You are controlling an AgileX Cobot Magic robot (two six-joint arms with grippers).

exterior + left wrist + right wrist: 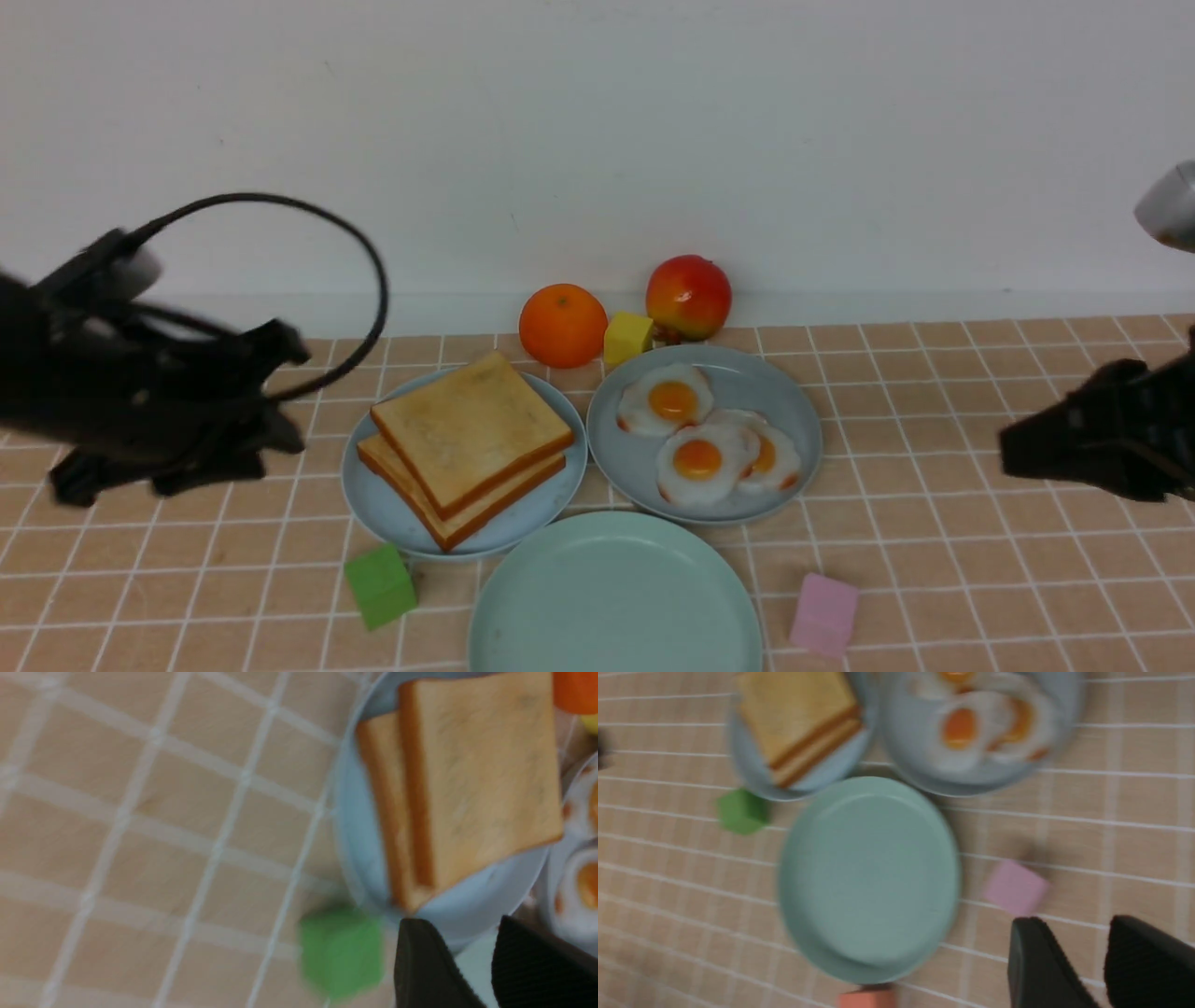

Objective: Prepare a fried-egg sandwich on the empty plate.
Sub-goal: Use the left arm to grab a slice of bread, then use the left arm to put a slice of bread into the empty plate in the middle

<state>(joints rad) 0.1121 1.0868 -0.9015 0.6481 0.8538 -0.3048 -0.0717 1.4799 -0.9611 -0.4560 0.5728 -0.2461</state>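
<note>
Tiled table top (pixel 934 392), white wall behind. Nearest the robot, centre: mint-green plate (pixel 616 597), nothing on it. Behind it to the left, two toast slices (pixel 471 434) stacked, the top one skewed, on a light blue plate (pixel 373 504). Behind it to the right, three fried eggs (pixel 698 459) overlapping on a grey-blue plate (pixel 794 411). The three plates sit rim to rim, close together. Along the wall: orange (pixel 563 325), yellow cube (pixel 627 338), red-and-yellow fruit (pixel 688 297). Just left of the mint-green plate is a green cube (pixel 380 585), just right of it a pink cube (pixel 824 614). Over the tiles left of the toast, blurred, left gripper (pixel 460 926): fingers parted, nothing between them. Far right, near the pink cube, right gripper (pixel 1076 924): fingers parted, empty
</note>
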